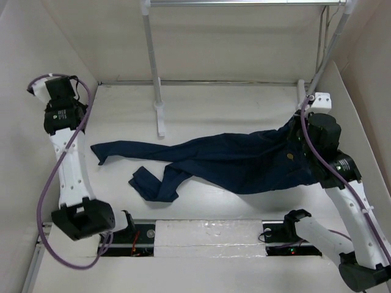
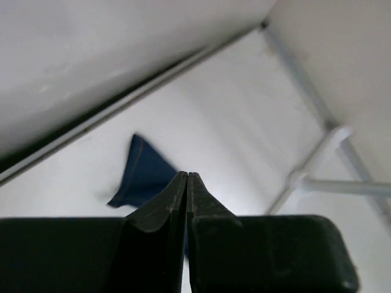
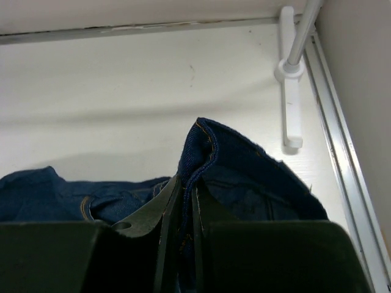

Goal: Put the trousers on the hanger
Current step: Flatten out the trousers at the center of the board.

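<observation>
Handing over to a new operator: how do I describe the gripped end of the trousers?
On the white table, look right, near the slanted rack pole. There the trousers' waistband rises, pinched in the right gripper's jaws. Unlike the leg ends lying flat to the left, it stands lifted, with orange stitching.

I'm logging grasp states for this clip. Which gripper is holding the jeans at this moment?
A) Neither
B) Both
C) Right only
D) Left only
C: the right gripper is pinched on an upturned fold at the waist end of the trousers, while the left gripper is shut with nothing between its fingers, away from the cloth.
</observation>
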Robot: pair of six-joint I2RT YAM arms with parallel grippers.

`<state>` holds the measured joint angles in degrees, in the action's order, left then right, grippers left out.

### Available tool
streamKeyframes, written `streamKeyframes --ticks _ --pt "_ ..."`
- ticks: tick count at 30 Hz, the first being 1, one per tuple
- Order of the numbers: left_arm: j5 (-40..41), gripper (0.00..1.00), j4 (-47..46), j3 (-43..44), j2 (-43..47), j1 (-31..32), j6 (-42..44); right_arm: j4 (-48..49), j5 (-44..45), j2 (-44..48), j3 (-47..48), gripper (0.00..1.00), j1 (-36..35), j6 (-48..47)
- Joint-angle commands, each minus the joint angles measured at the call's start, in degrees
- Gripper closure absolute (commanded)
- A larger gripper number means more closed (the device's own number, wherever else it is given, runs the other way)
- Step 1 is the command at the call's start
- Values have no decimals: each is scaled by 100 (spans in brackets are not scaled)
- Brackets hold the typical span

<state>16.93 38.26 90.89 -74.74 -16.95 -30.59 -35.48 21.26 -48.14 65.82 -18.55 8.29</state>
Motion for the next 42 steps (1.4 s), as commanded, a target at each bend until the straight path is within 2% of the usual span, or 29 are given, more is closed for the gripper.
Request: streamKeyframes --ticks 1,4,5,8,9,11,12,14,18,22,25,26,30,33,36,39,42 --pt "-250 100 -10 -703 -811 8 447 593 170 -362 -253 100 201 -197" --pt "-839 100 -72 -985 -1409 8 378 840 -251 -810 -290 100 605 -153" --pt "-901 97 -143 -1255 -1464 -45 195 850 -410 -933 -237 100 711 -127" --pt "-1533 70 -748 -2248 -1263 -299 -314 1017 -982 -1110 -236 100 949 -47" --pt "-2126 55 -985 -2547 -1149 -631 -438 1052 -1009 -1066 -280 100 949 -56" --pt "-2631 50 -1531 -3214 -1016 -1001 -640 1158 -1062 -1005 -455 100 949 -56" --pt "-2929 50 -1593 -3314 -1025 -1229 -754 1140 -1080 -978 -508 100 1001 -65" --pt "-2985 49 -1699 -3543 -1034 -1284 -764 1088 -1132 -934 -588 100 1002 -65" --pt "-3062 41 -2355 -3920 -788 -1284 -869 1236 -1448 -803 -938 100 1055 -135" --pt "-3213 40 -2691 -4123 -779 -1284 -957 1316 -1660 -776 -1018 100 1002 -135" --pt "-3318 41 -2885 -4159 -989 -1284 -967 1307 -1712 -776 -1045 100 1002 -153" --pt "-3354 46 -2877 -4132 -1068 -1284 -967 1299 -1721 -767 -1036 100 1002 -153" --pt "-3293 50 -2605 -4106 -1271 -1284 -1098 1202 -1730 -741 -922 100 1002 -240" --pt "-2637 49 -2016 -4044 -869 -1284 -1238 1097 -1791 -688 -834 100 950 -267" --pt "-2073 43 -1745 -4167 98 -1284 -1414 1114 -1879 -653 -860 100 949 -267" --pt "-2280 43 -1524 -4324 398 -1197 -1677 1193 -1976 -644 -983 100 897 -258" --pt "-2781 43 -1760 -5071 750 -1197 -2213 1272 -2003 -591 -1054 100 739 -258"
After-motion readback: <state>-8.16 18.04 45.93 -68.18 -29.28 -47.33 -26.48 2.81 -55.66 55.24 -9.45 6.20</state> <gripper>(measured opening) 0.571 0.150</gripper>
